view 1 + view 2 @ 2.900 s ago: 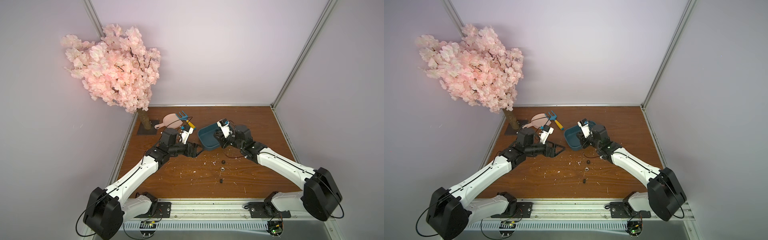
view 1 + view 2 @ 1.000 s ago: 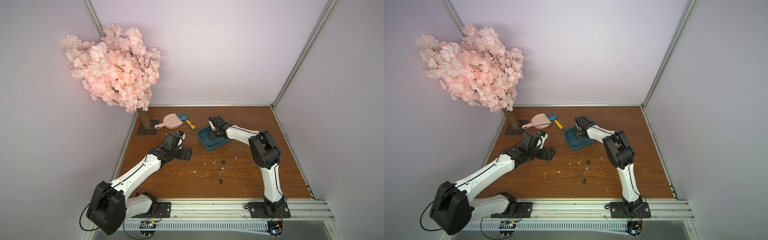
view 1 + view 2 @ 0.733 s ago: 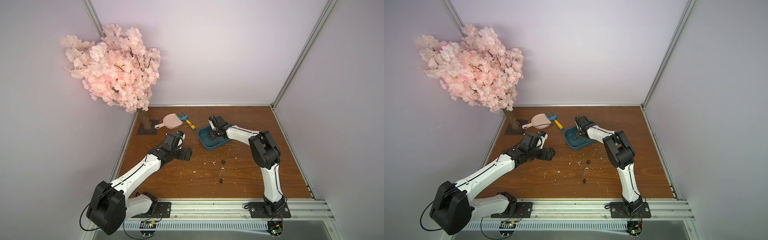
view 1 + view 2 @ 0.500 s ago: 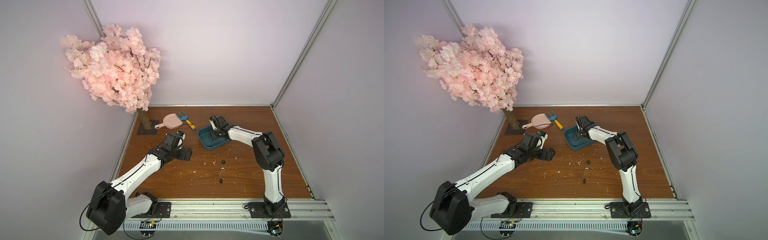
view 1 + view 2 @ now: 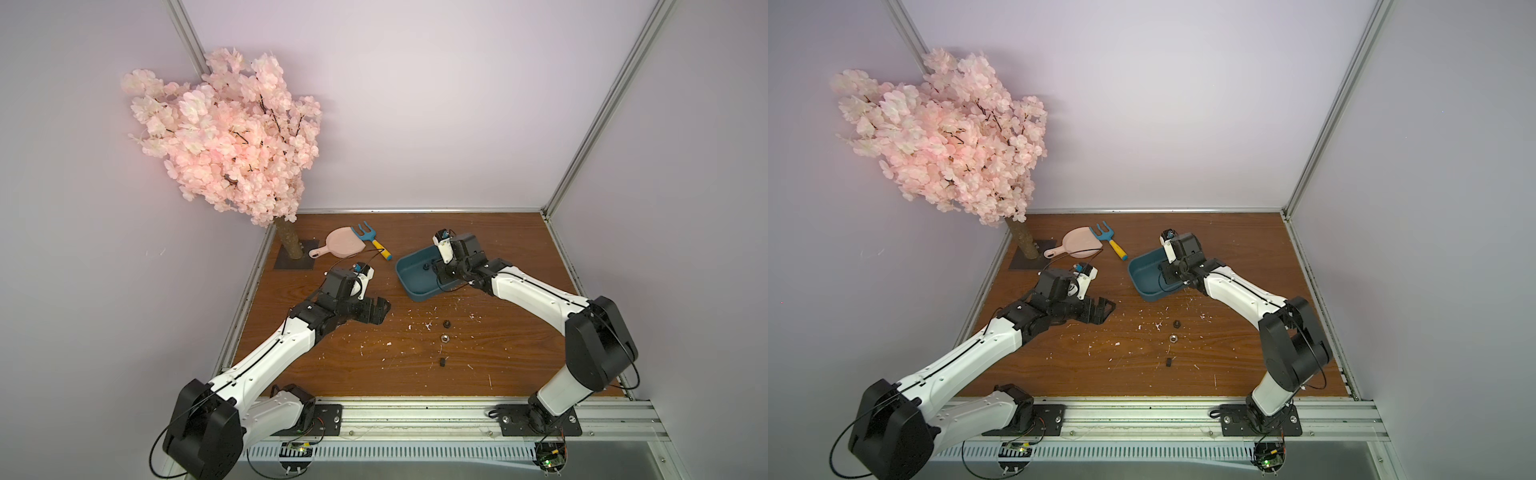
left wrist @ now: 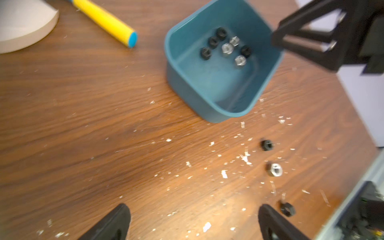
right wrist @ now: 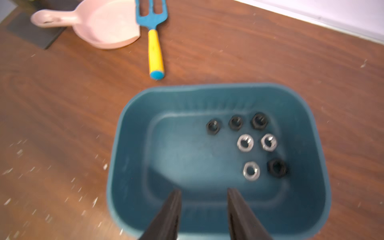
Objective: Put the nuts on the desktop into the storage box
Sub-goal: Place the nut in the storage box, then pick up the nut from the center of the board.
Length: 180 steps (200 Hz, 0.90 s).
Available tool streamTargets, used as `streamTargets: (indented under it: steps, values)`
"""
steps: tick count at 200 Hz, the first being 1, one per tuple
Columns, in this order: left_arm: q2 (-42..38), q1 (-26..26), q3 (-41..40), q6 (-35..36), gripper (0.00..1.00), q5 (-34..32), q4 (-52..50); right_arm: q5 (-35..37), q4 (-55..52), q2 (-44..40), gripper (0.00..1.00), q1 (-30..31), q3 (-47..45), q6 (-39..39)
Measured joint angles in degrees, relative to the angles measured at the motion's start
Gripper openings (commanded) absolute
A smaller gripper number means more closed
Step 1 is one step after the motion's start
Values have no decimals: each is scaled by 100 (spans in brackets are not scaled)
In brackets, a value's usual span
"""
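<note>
The teal storage box (image 5: 415, 286) (image 5: 1144, 286) lies on the brown desktop (image 5: 353, 365), back of centre. Several black and silver nuts (image 7: 245, 142) (image 6: 227, 48) lie inside it. Three nuts lie on the desktop in front of it: one black (image 5: 447, 322) (image 6: 267, 144), one silver (image 5: 444, 338) (image 6: 274, 169), one black (image 5: 443, 362) (image 6: 287, 208). My right gripper (image 7: 202, 190) (image 5: 439, 274) hangs over the box's near part, open, with nothing between its fingers. My left gripper (image 6: 192, 207) (image 5: 384, 307) is wide open and empty, low over the board left of the box.
A pink dustpan (image 5: 345, 249) and a blue fork with a yellow handle (image 5: 372, 239) lie at the back left. The blossom tree (image 5: 232, 145) stands on a dark plate (image 5: 295, 262) in the back left corner. White flecks dot the board's middle. Aluminium rails (image 5: 415, 415) edge the front.
My right gripper's jaws have parted over the box, and that arm's elbow has swung out to the right and lower. The left arm has shifted a little.
</note>
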Motion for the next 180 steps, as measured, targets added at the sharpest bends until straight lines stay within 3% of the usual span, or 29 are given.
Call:
streamTargets:
  steps: [74,180]
  values:
    - [-98,-44,-44,66,99,428,380,-450,-1211,-820,46,389,-841,0]
    - [-103,-76,-63,74,99,195,380,-260,-1816,76,49,708,-1014,109]
